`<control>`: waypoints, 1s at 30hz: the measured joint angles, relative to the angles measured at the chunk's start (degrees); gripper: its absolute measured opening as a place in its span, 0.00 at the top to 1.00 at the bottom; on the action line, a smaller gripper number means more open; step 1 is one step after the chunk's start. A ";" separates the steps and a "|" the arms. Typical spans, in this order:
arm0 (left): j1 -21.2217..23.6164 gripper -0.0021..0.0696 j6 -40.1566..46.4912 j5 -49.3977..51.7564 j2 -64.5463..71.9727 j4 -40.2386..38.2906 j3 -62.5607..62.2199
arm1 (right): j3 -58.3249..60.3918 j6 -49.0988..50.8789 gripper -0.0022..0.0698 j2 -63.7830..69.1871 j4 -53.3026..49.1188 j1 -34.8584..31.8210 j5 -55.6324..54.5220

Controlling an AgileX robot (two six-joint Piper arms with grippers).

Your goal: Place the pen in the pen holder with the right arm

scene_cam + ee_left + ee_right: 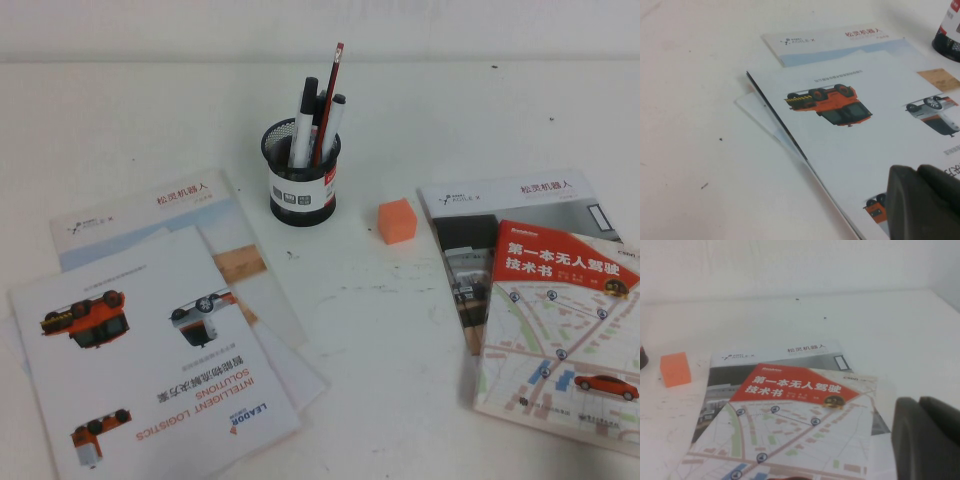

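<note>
The red pen [331,95] stands tilted inside the black mesh pen holder [302,188] at the middle back of the table, next to black-capped white markers [303,118]. The holder's edge also shows in the left wrist view [948,35]. Neither arm shows in the high view. My left gripper [918,172] hangs over the brochures on the left, its dark fingers [905,205] pressed together and empty. My right gripper [918,402] hangs over the booklets on the right, fingers [910,440] together and empty, well apart from the holder.
An orange cube [397,221] lies right of the holder and also shows in the right wrist view [675,369]. A stack of brochures [150,340] covers the left front. Two booklets [560,300] lie on the right, the red-titled one [790,390] on top.
</note>
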 joint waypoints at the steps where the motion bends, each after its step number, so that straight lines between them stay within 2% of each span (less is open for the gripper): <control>1: 0.00 0.97 0.00 0.00 0.00 0.00 0.00 | -0.01 0.00 1.00 0.00 0.11 0.00 0.13; 4: 0.00 0.97 0.00 0.00 0.00 0.00 0.00 | -0.01 -1.45 1.00 0.00 3.38 0.00 0.13; 10: 0.00 0.97 0.00 0.00 0.00 0.00 0.00 | -0.01 -29.43 1.00 0.00 29.90 -0.64 0.77; 13: 0.00 0.97 0.00 0.00 0.00 0.00 0.00 | -0.01 -35.06 1.00 -0.65 35.45 -1.60 2.72; 20: 0.00 0.97 0.00 0.00 0.00 0.00 0.00 | -0.01 -36.85 1.00 -1.19 35.68 -5.36 9.56; 30: 0.00 0.97 0.00 0.00 0.00 0.00 0.00 | -0.01 -33.40 1.00 -1.19 35.57 -5.77 10.24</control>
